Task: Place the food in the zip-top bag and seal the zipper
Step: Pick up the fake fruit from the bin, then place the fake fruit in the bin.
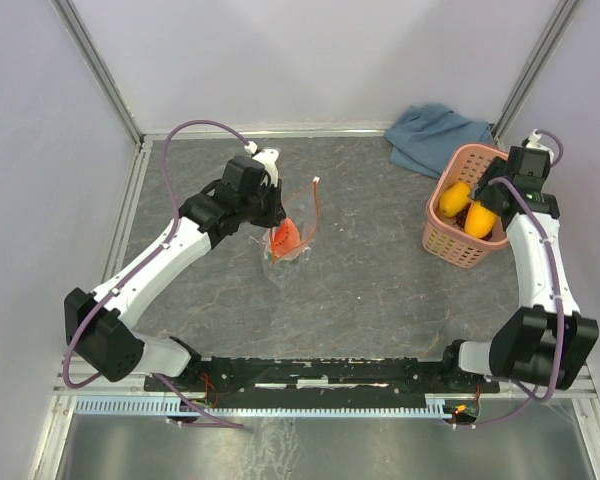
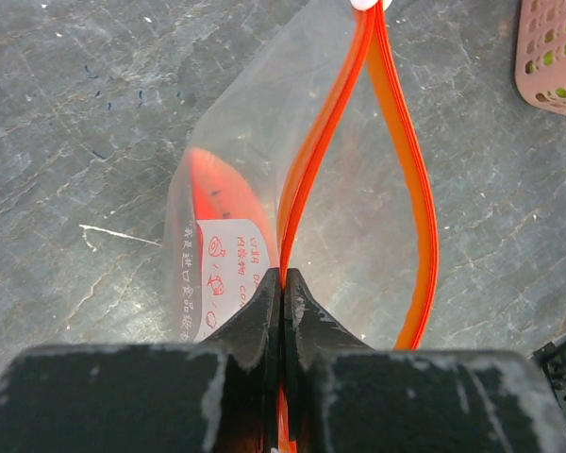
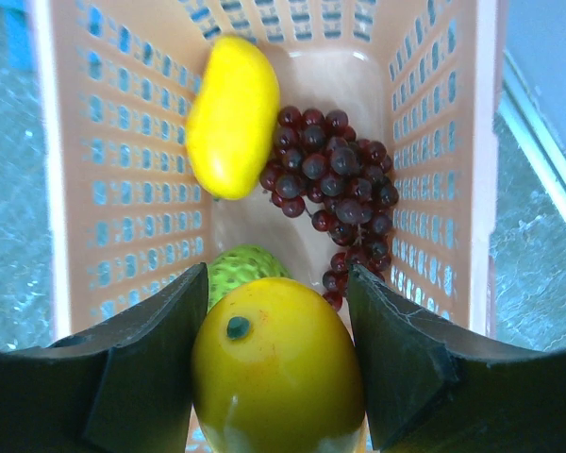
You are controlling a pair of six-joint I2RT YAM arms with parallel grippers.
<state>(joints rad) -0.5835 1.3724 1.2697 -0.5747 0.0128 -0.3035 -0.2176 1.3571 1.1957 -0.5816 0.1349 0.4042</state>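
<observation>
bag (image 2: 236,142) with one wedge (image 2: 217,184), three basket (image 3: 123,142) fruits (image 3: 231,113), one orange (image 3: 275,387) in hand (image 3: 276,302)

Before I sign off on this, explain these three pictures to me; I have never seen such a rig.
Two robot arms are bolted at the near edge of a table. The wide picture looks down from above; the other two come from cameras on each wrist. The left gripper is shut on the red-orange zipper of a clear zip-top bag, whose mouth is open; a watermelon wedge is inside. The right gripper, at a pink basket, is closed on an orange-yellow fruit. In the basket lie a yellow oblong fruit, grapes and a green fruit. A blue cloth lies beyond the basket.
</observation>
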